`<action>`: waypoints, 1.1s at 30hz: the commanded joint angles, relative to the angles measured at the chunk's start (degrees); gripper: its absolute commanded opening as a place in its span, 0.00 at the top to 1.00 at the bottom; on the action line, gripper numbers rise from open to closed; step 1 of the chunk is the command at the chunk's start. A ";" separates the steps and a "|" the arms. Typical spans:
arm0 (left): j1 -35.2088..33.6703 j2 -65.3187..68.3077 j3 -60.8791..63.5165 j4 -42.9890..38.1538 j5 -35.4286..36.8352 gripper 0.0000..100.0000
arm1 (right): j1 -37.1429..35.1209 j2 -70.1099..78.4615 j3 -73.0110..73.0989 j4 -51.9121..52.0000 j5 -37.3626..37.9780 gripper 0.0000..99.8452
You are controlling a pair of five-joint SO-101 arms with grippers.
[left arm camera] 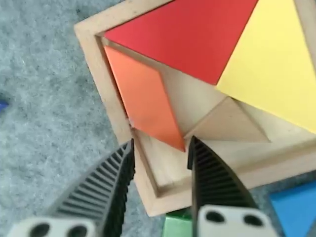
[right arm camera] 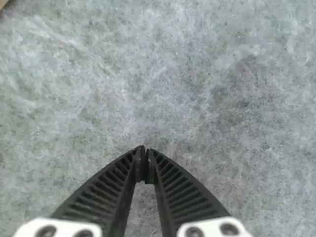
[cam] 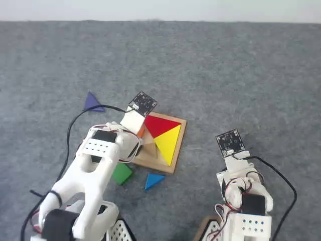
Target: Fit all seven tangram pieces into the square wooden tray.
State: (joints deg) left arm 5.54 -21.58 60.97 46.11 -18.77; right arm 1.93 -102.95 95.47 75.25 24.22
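Observation:
The square wooden tray [cam: 178, 146] [left arm camera: 98, 74] lies mid-table and holds a red triangle [cam: 159, 125] [left arm camera: 190, 34], a yellow triangle [cam: 168, 143] [left arm camera: 274, 74] and an orange parallelogram [left arm camera: 145, 96]. A pale wood-coloured triangle [left arm camera: 229, 126] lies in the tray beside them. My left gripper [left arm camera: 160, 148] hovers open over the tray's edge, just past the orange piece's tip, holding nothing. Outside the tray lie a green piece [cam: 122, 173] [left arm camera: 177, 224], a blue triangle [cam: 153, 180] [left arm camera: 296, 210] and a purple triangle [cam: 92, 102]. My right gripper [right arm camera: 144, 158] is shut and empty over bare carpet.
Grey carpet covers the table. The right arm [cam: 243, 201] stands at the front right, away from the tray. A black cable [cam: 70, 135] loops beside the left arm. A wooden object [cam: 203, 228] peeks out at the bottom edge.

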 commanded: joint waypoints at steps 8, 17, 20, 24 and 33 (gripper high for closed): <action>-0.88 7.82 -8.48 -4.22 1.67 0.84 | -0.22 -0.92 0.97 0.13 0.44 0.99; -0.88 6.51 -12.97 -5.36 4.92 0.86 | -0.22 -0.92 0.97 0.13 0.44 0.99; -0.09 -0.44 -7.96 -5.10 4.75 0.86 | -0.22 -0.92 0.97 0.13 0.44 0.99; 5.89 -14.95 3.65 -3.96 2.73 0.86 | -0.22 -0.92 0.97 0.13 0.44 0.99; 12.75 -21.36 7.60 2.20 3.25 0.85 | -0.22 -0.92 0.97 0.13 0.44 0.99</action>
State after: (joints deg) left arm 15.21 -43.03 68.97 47.96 -15.25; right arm 1.93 -102.95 95.47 75.25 24.22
